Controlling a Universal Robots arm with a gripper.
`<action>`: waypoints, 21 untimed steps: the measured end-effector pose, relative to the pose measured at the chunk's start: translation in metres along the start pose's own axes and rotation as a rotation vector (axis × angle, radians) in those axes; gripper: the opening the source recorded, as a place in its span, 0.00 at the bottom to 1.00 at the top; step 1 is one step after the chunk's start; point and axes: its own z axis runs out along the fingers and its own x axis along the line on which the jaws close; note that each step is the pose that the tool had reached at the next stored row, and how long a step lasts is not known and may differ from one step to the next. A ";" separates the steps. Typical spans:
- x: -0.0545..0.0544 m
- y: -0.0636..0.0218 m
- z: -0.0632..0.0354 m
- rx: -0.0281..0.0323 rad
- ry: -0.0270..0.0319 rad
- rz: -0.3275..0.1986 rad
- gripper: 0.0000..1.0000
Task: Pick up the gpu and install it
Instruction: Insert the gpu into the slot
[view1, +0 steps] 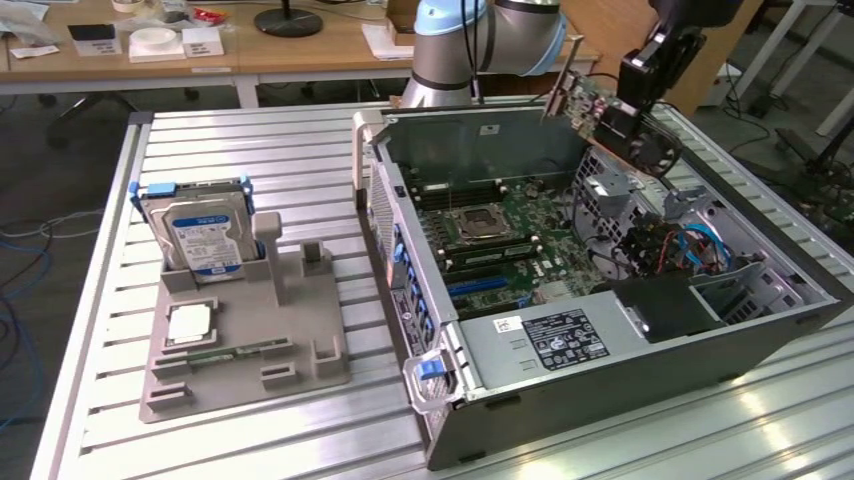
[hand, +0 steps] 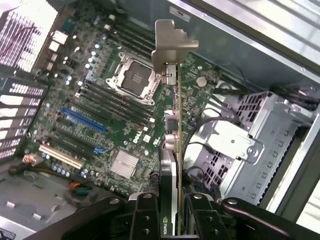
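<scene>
Gripper (view1: 643, 88) squeezes the gpu (view1: 598, 108) tight, up in the air over the case's (view1: 400, 215) far edge. If it comes down crooked, it could miss the slot (hand: 82, 120) and bang the board (hand: 125, 135).

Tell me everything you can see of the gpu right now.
The gpu is a thin green circuit board with a black cooler on one face and a silver metal bracket at one end. It hangs tilted in the air above the open case, over the motherboard, seated in no slot. The gripper has its jaws shut on the card's edge; nothing else touches it.
</scene>
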 end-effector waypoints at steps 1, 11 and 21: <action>0.000 0.0000 0.0000 -0.0004 0.0004 -0.015 0.27; 0.000 0.0000 0.0003 -0.0047 0.0037 -0.165 0.27; 0.000 0.0000 0.0006 -0.0090 0.0071 -0.317 0.27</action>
